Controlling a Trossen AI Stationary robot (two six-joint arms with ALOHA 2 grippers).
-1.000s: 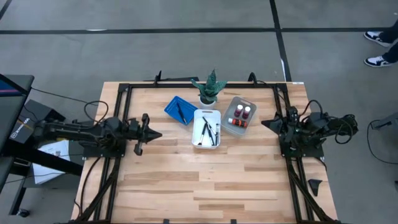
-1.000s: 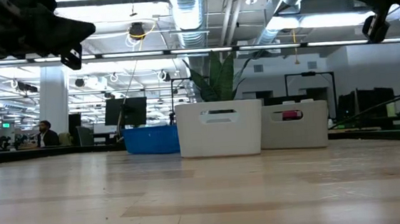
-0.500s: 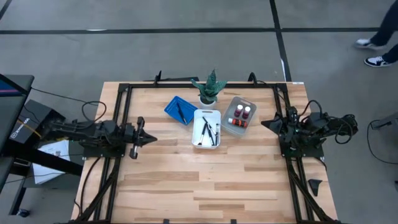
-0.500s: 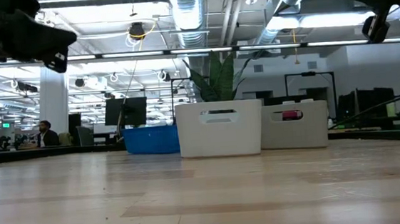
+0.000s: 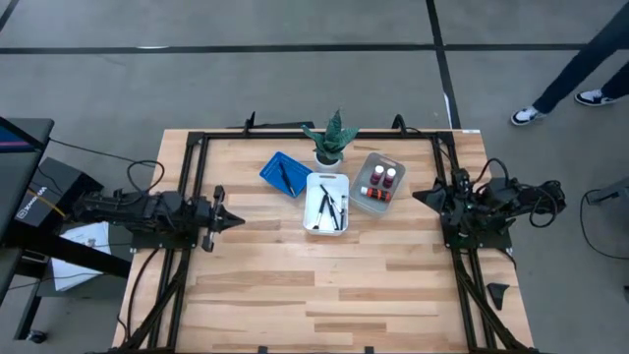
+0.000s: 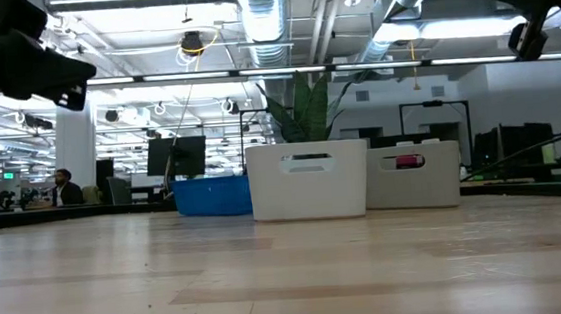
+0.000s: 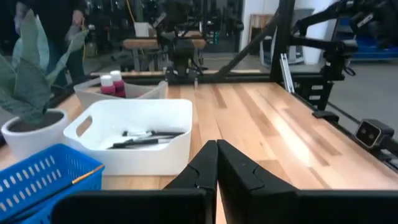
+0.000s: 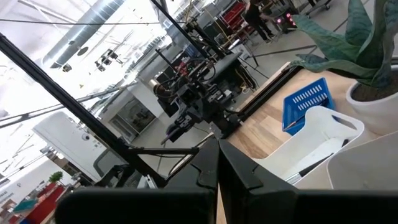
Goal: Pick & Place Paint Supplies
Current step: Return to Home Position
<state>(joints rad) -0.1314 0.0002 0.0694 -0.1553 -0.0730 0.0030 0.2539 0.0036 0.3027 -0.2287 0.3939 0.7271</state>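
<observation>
Both arms of a two-armed table robot lie folded at the sides as a job of sorting paint supplies appears to reach its close. The left gripper hangs above the table near its left edge, its two fingers pressed together on nothing. The right gripper sits by the right edge, jaws likewise closed and empty.

The supplies lie in three trays grouped near the middle of the back edge. Dark-handled brushes are in the white tray, and a single brush is in the blue tray on its left-edge side. Pink bottles with white caps stand in the grey tray on its right-edge side. A small potted plant stands behind the trays, at the back edge. No brush or bottle shows on the bare boards.

The step in hand looks to be the return to rest, not another pick, since neither gripper carries anything or points down at a tray. The next move seems to call for little more than letting each arm fold fully home along its own edge, jaws shut, well apart from the trays so nothing is nudged. A person's legs cross the floor beyond the table's back right corner.
</observation>
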